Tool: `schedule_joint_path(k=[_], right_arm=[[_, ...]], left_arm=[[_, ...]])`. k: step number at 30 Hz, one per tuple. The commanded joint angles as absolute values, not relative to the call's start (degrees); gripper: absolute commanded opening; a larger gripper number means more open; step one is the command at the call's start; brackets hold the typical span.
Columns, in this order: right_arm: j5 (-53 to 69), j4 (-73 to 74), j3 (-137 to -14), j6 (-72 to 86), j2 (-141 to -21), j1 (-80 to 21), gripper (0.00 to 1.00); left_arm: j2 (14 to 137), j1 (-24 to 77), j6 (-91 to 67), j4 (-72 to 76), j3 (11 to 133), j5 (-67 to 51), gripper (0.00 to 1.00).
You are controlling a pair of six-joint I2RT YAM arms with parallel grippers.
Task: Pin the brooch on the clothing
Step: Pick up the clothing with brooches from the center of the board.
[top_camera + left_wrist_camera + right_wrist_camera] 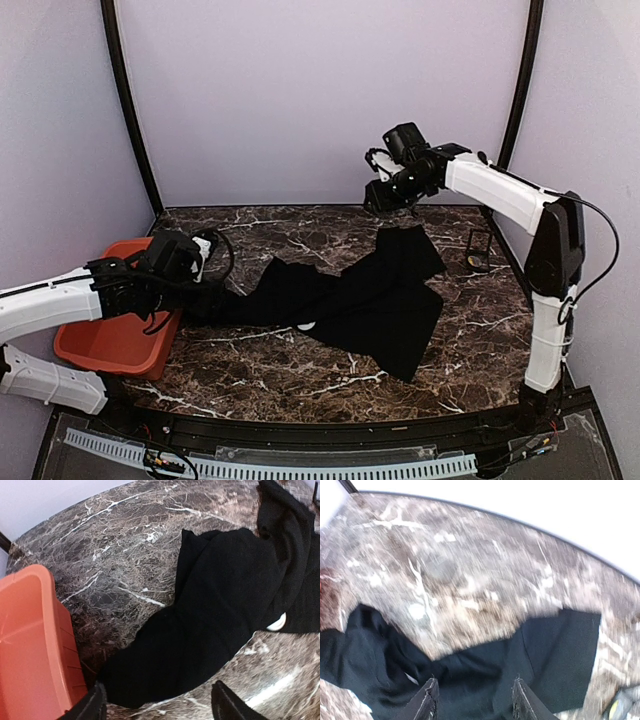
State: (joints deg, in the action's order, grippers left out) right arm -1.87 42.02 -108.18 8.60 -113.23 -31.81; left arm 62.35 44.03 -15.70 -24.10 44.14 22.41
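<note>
Found the shirt crumpled on the surface, right of the bin, with its narrow end stretched to just beside the bin's right wall and its broad part lying well apart from the bin. Noted a small white patch on the cloth, near the middle of its front edge. Found the left tool next to the bin, well above the narrow end, fingers spread wide and pinching nothing, with cloth lying between them. Found the right tool far from the bin, high above the shirt's far corner, fingers apart, with nothing gripped. Noted a small dark object at the surface edge farthest from the bin; could not identify it.
</note>
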Motion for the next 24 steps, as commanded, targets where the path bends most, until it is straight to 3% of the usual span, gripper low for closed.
schedule_joint_path(k=[1,6,16,24], right_arm=[[-0.3,47.0,-114.2,6.3,-123.2,-31.7,0.49],[-2.1,47.1,-112.3,9.9,-126.5,-30.5,0.49],[-5.1,41.7,-94.4,12.7,-117.5,-26.2,0.49],[-4.4,38.9,-86.5,13.0,-114.7,-24.5,0.49]], left_arm=[[58.1,44.0,-14.8,-21.3,44.0,17.0,0.83],[69.9,43.4,-6.0,-20.4,54.7,14.7,0.98],[103.8,36.2,2.7,-26.5,90.8,-14.7,0.99],[118.2,34.2,5.2,-31.3,101.1,-24.9,0.97]])
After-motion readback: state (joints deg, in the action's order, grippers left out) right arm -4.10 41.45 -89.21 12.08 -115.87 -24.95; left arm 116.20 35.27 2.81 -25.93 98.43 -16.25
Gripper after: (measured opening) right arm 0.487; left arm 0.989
